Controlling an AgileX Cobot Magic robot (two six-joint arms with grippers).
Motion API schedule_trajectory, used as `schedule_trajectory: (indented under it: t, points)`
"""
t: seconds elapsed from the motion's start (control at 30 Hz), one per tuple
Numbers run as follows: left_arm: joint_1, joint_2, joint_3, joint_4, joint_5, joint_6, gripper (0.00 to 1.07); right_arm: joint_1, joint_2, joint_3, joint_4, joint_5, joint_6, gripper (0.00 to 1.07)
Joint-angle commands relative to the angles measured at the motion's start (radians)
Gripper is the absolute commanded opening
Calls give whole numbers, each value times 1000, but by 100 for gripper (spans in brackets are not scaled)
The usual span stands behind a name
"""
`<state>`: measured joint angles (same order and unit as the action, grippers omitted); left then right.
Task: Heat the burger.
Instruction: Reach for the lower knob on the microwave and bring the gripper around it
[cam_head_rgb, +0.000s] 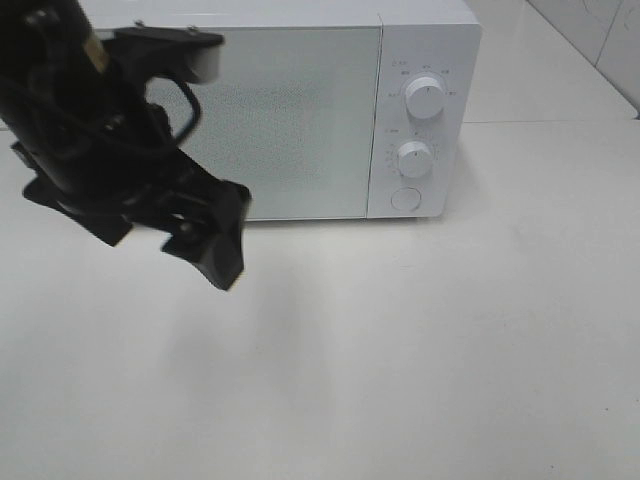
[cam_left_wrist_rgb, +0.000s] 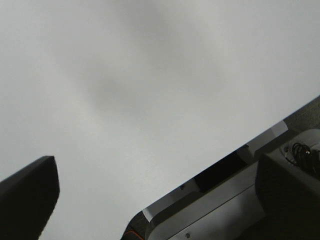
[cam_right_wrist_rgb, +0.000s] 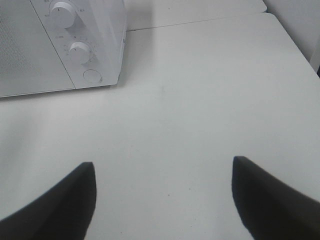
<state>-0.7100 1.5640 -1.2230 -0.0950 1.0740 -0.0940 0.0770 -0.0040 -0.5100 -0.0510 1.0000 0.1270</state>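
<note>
Burger is not showing in any view; its place, heading and long axis cannot be told. Microwave (cam_head_rgb: 300, 120) is standing on the table (cam_head_rgb: 420, 360), door shut. Left claw (cam_head_rgb: 205, 245) is hanging before the door's left side, jaws wide, holding nothing. Right claw (cam_right_wrist_rgb: 162, 162) is hovering over the table, jaws apart, empty.

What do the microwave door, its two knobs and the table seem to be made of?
Microwave door: probably glass over a fine dotted mesh, pale and slightly glossy. Knobs: likely white plastic, smooth, with a soft sheen. Table: a hard white top, matte to satin, perhaps laminate; it shows only dim shadows.
</note>
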Motion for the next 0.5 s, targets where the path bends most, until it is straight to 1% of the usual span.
schedule_trajectory:
  t: [0.03,0.07,0.1,0.13,0.17,0.2,0.23,0.27,0.3,0.33,0.37,0.4,0.43,0.47,0.5]
  points:
    - [122,-69,4,-42,58,55,100,-6,-24,-1,4,-6,-3,71]
    - [152,-85,4,-46,72,64,100,-6,-24,-1,4,-6,-3,71]
    - [152,-85,4,-46,72,64,100,-6,-24,-1,4,-6,-3,71]
    - [207,-115,4,-46,100,78,100,-6,-24,-1,4,-6,-3,71]
    - [238,-132,6,-46,109,88,100,-6,-24,-1,4,-6,-3,71]
    - [238,-132,6,-46,109,88,100,-6,-24,-1,4,-6,-3,71]
    - [303,-172,24,-48,113,105,100,-6,-24,-1,4,-6,-3,71]
    - [330,-189,39,-49,113,109,100,-6,-24,-1,4,-6,-3,71]
    - [330,-189,39,-49,113,109,100,-6,-24,-1,4,-6,-3,71]
    - [399,-235,80,-49,116,113,100,-6,-24,-1,4,-6,-3,71]
    - [399,-235,80,-49,116,113,100,-6,-24,-1,4,-6,-3,71]
    - [425,-255,101,-48,116,120,100,-6,-24,-1,4,-6,-3,71]
    - [489,-303,151,-52,115,134,100,-6,-24,-1,4,-6,-3,71]
    - [489,-303,151,-52,115,134,100,-6,-24,-1,4,-6,-3,71]
    - [545,-349,212,-58,112,140,100,-6,-24,-1,4,-6,-3,71]
